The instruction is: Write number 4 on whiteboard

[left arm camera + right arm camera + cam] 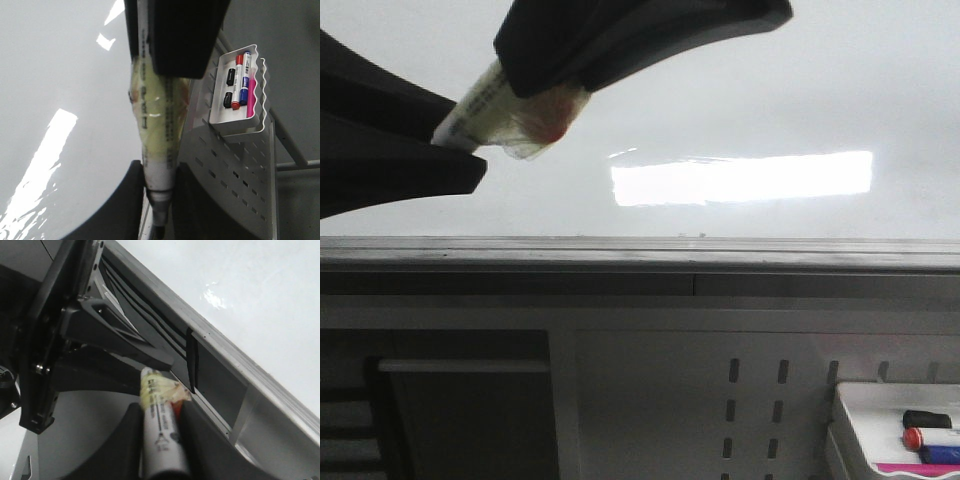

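Worktop: the whiteboard [800, 90], a glossy white surface filling the upper half of the front view, bare of marks, with a bright rectangular light reflection [740, 178] at centre. Its grey metal edge [640, 255] runs across mid-frame. Below, a perforated panel [750, 410]; at lower right, a small white tray [850, 425] holding markers [930, 438].

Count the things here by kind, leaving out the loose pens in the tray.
Whiteboard: 1
Marker: 1, wrapped in yellowish tape
Marker tray: 1
Grippers: 2, left gripper and right gripper, jaws of both shut on the marker
Total: 5
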Robot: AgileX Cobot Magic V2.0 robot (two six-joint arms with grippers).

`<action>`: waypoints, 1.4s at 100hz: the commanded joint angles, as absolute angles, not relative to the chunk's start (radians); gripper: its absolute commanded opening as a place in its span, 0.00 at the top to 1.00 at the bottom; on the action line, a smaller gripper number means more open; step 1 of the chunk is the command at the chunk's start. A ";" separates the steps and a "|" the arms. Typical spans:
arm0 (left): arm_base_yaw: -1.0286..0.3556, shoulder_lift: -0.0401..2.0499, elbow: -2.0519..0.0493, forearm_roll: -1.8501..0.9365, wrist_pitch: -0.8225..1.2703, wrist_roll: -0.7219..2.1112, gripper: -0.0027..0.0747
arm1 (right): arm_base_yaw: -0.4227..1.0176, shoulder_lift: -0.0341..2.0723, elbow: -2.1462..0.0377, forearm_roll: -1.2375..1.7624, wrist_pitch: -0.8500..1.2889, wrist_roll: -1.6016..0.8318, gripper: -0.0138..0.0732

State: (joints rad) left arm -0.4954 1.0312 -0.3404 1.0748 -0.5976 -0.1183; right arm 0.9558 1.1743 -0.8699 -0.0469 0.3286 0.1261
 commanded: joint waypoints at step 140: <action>-0.501 0.840 -0.360 0.517 -0.306 -0.181 0.44 | 0.703 1.422 -1.161 -0.225 0.443 0.118 0.92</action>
State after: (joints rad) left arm -0.4977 0.8501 -0.3341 0.5384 -0.2468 -0.1721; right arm 0.7192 1.4794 -1.1428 -0.1847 0.4520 0.1238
